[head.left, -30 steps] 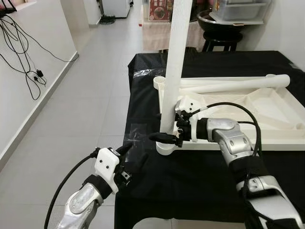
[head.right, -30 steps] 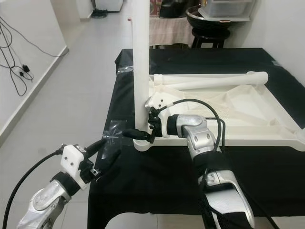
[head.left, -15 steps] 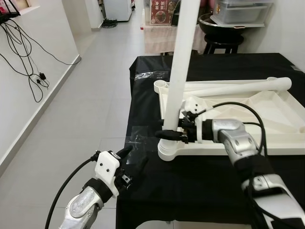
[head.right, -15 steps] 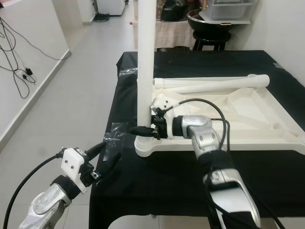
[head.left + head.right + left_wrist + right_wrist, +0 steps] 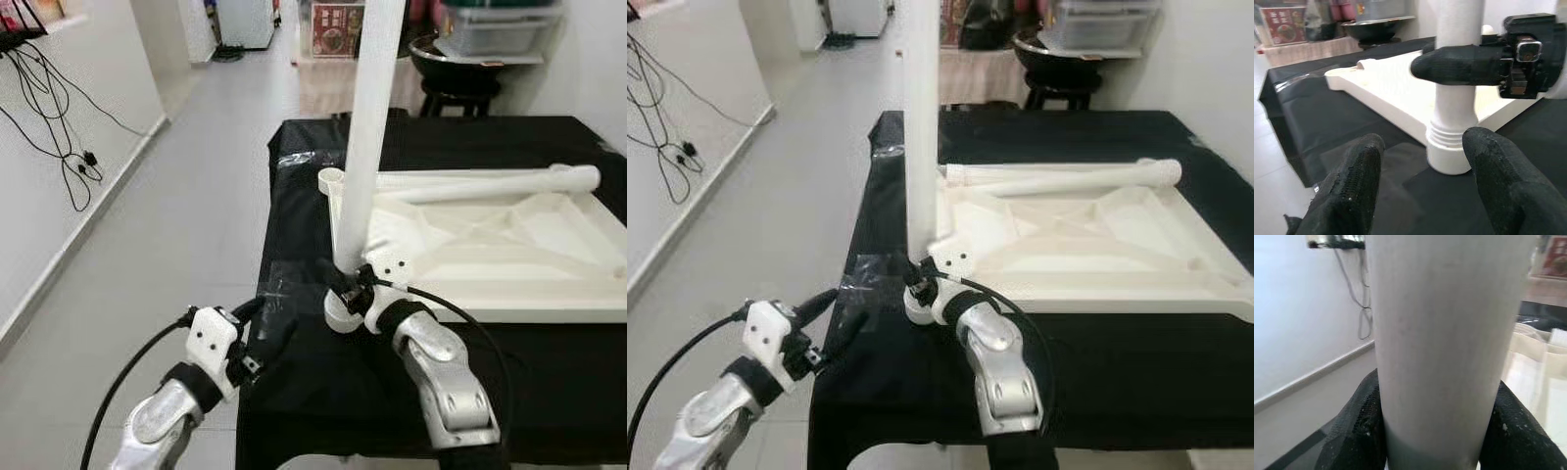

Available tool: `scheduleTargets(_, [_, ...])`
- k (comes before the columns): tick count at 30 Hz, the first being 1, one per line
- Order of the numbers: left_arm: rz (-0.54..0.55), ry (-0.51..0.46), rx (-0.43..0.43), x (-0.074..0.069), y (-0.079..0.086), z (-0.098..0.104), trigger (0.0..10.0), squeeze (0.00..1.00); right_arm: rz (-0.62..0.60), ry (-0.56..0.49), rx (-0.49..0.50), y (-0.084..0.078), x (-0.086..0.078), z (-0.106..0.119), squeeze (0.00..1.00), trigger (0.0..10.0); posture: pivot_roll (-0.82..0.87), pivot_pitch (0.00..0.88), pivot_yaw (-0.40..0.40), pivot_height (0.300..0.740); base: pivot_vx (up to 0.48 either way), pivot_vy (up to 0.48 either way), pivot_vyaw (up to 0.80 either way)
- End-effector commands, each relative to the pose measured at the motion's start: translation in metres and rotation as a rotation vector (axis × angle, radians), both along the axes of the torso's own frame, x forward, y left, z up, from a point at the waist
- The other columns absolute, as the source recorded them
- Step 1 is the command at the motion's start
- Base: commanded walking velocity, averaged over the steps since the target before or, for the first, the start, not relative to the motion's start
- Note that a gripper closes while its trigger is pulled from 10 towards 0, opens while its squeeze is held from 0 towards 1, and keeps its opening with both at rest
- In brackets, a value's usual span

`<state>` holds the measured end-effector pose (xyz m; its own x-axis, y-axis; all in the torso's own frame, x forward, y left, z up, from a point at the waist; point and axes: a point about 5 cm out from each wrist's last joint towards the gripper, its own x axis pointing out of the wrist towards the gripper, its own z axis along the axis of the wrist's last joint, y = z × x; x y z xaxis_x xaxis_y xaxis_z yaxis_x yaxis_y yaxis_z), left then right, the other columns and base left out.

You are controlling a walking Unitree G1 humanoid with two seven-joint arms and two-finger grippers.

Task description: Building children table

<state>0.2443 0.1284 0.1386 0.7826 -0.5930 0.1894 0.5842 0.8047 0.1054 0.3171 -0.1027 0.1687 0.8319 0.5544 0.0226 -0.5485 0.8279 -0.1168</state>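
A white children's table top (image 5: 509,245) lies upside down on the black-covered table (image 5: 323,392). One white leg (image 5: 367,127) stands upright in the near left corner socket (image 5: 343,311). My right gripper (image 5: 343,279) is shut on this leg just above the socket, and its fingers (image 5: 1359,421) flank the leg (image 5: 1444,333) on both sides. A second leg (image 5: 490,182) lies across the far side of the top. My left gripper (image 5: 265,328) is open at the table's front left corner, its fingers (image 5: 1352,186) pointing at the socket (image 5: 1449,152) from a short distance away.
The table's left and front edges drop to grey floor (image 5: 176,196). A clear tape patch (image 5: 284,284) shines on the cloth by the socket. A black stool (image 5: 460,88) with a bowl and a plastic box stands behind. Cables (image 5: 59,137) hang on the left wall.
My right arm has swung from the right side round to the front of the leg, still holding its base. The left gripper has stayed in about the same place.
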Motion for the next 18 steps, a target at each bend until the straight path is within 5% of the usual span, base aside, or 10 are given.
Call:
scheduleTargets(1, [-0.006,0.008,0.009,0.000,0.000,-0.002,10.0,0.00,-0.019,0.137,-0.014,-0.008,0.000,-0.027,0.00,0.0,-0.13,0.136,0.023,0.740,0.000,0.000,0.00])
scheduleTargets(4, [0.008,0.002,0.008,0.000,0.001,-0.002,10.0,0.00,-0.014,0.142,-0.035,-0.007,-0.002,-0.028,0.00,0.0,-0.13,0.141,0.022,0.740,0.000,0.000,0.00])
scheduleTargets(5, [0.016,-0.001,0.006,0.000,0.001,-0.001,10.0,0.00,-0.031,0.155,-0.011,-0.007,-0.004,-0.027,0.00,10.0,-0.13,0.138,0.020,0.740,0.000,0.000,0.00])
scheduleTargets(6, [0.020,-0.003,0.004,0.000,0.001,-0.001,10.0,0.00,-0.046,0.163,0.011,-0.008,-0.005,-0.025,0.09,10.0,-0.13,0.137,0.021,0.740,0.000,0.000,0.00])
scheduleTargets(7, [0.021,-0.003,0.004,0.000,0.000,-0.001,10.0,0.00,-0.018,0.179,0.080,-0.009,-0.005,-0.021,0.96,10.0,-0.12,0.138,0.024,0.740,0.000,0.000,0.00])
scheduleTargets(10, [0.015,0.000,0.003,0.000,-0.001,-0.001,10.0,0.00,0.095,0.175,0.135,-0.006,-0.007,-0.012,1.00,10.0,-0.12,0.136,0.026,0.740,0.000,0.000,0.00])
scheduleTargets(18, [0.004,0.005,0.003,-0.001,-0.003,-0.002,10.0,0.00,0.373,0.066,0.037,-0.013,0.006,0.024,1.00,10.0,-0.11,0.131,0.019,0.740,0.000,0.000,0.00])
